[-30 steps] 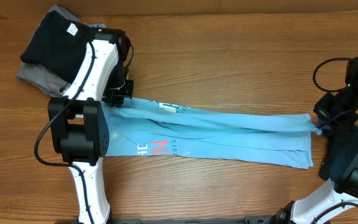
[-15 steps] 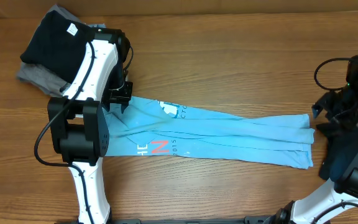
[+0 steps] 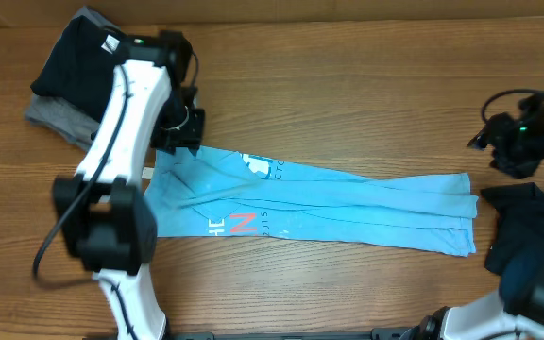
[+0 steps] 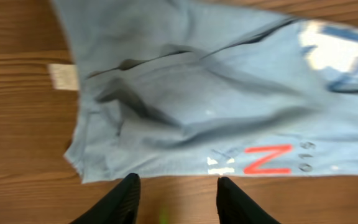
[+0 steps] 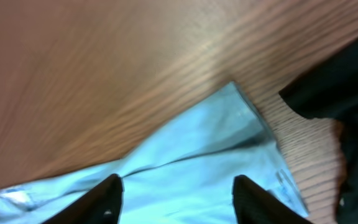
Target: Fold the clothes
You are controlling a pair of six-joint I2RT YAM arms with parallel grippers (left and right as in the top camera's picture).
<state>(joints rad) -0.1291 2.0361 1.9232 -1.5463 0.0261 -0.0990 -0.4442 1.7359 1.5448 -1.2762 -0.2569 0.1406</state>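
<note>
**The shirt (image 3: 348, 203) lies as a long band between our two open grippers.**

Up and to the left of the shirt's left end we see a dark pile (image 3: 81, 59). Our left gripper (image 3: 179, 132) hovers over the shirt's upper left corner, fingers spread and holding nothing. The shirt's long axis runs left to right across the table (image 3: 348, 85), dipping slightly rightward, with the red letter (image 3: 243, 224) nearer the left end. Up and beyond the shirt's upper right corner, our right gripper (image 3: 499, 151) hangs clear of the cloth, also spread and empty. A dark cloth (image 3: 518, 227) lies just past the shirt's right end. We judge the left gripper nearer its end; the right has farther to reach.
</note>
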